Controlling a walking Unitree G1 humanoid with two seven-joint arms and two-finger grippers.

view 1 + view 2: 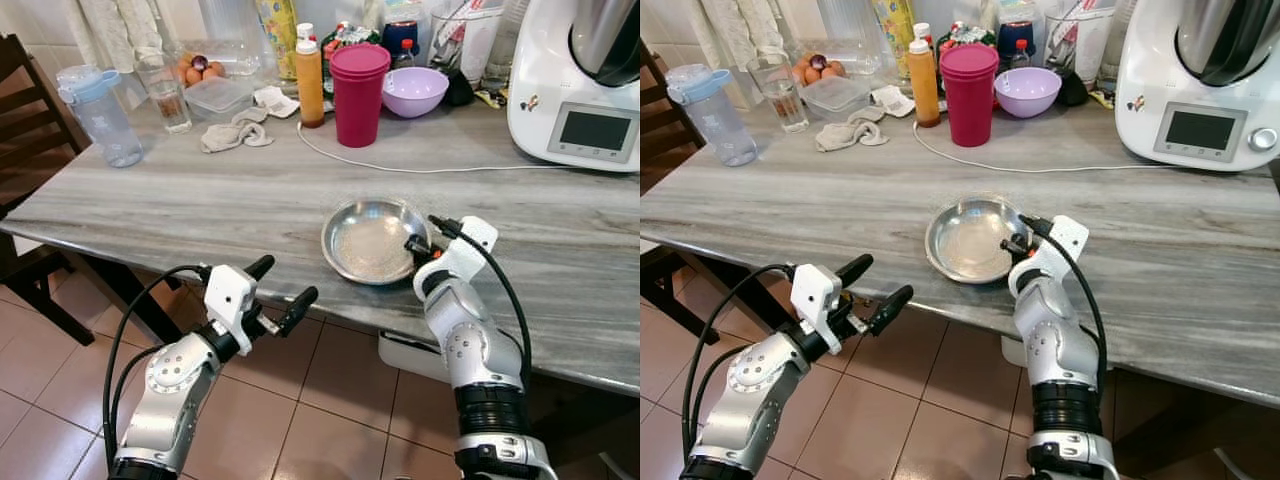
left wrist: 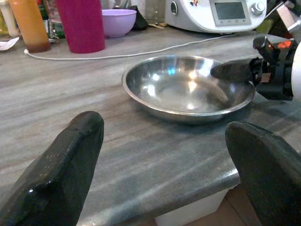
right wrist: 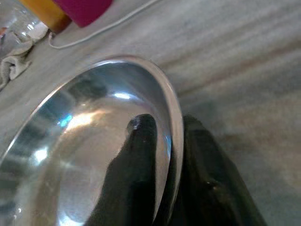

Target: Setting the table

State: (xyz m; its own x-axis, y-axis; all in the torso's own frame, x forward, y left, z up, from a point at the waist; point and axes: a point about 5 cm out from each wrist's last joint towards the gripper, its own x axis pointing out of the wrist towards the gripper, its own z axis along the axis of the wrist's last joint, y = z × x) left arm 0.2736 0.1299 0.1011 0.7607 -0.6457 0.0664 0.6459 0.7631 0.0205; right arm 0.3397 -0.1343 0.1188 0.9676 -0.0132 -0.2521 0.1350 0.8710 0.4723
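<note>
Right pincer clamped on steel bowl rim; left pincer wide open.

head pair: above, down | wrists: close, sharing bowl

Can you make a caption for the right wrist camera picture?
Right gripper pinches the rim of the shiny steel bowl, one finger inside, one outside, on the grey table.
</note>
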